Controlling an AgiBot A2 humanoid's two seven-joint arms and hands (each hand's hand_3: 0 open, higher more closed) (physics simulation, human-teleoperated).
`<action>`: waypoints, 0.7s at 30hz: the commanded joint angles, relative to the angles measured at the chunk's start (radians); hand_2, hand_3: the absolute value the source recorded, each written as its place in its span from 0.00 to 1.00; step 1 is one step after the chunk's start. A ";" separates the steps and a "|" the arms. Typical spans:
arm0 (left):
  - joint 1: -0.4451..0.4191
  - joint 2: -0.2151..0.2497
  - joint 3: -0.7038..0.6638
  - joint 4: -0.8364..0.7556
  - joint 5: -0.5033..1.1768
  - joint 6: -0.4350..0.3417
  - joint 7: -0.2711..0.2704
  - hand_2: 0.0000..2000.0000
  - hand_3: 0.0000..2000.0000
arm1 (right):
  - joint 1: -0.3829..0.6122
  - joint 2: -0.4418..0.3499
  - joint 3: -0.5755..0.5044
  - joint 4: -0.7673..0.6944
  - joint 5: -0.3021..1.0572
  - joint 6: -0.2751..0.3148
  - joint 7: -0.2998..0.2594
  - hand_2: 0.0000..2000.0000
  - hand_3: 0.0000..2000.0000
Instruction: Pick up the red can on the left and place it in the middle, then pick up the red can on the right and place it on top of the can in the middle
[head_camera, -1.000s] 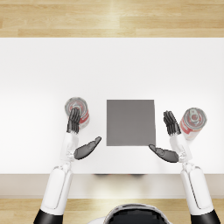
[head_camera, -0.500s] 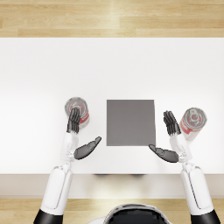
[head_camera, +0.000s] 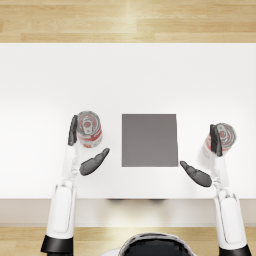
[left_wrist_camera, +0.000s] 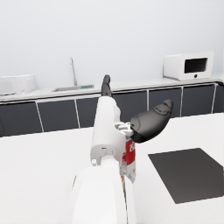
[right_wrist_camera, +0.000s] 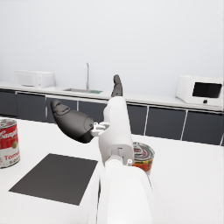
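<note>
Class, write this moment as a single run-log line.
left hand: open beside left can | right hand: open beside right can | mat: bare

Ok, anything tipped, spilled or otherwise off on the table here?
Nothing stands out. Both red cans, left and right, stand upright on the white table, either side of the dark mat.

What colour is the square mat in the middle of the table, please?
The mat is plain dark grey, clearest in the head view.
</note>
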 joint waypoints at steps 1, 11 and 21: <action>0.045 0.011 -0.050 0.071 0.032 0.000 0.000 0.00 0.00 | -0.002 -0.002 -0.100 0.023 0.032 -0.001 0.001 0.00 0.00; 0.130 0.046 -0.037 0.334 0.110 -0.001 -0.001 0.00 0.00 | -0.077 -0.023 -0.217 -0.088 0.110 -0.002 0.002 0.00 0.00; 0.182 0.078 -0.001 0.528 0.113 -0.001 -0.001 0.00 0.00 | -0.008 -0.038 -0.186 -0.307 0.113 -0.002 0.002 0.00 0.00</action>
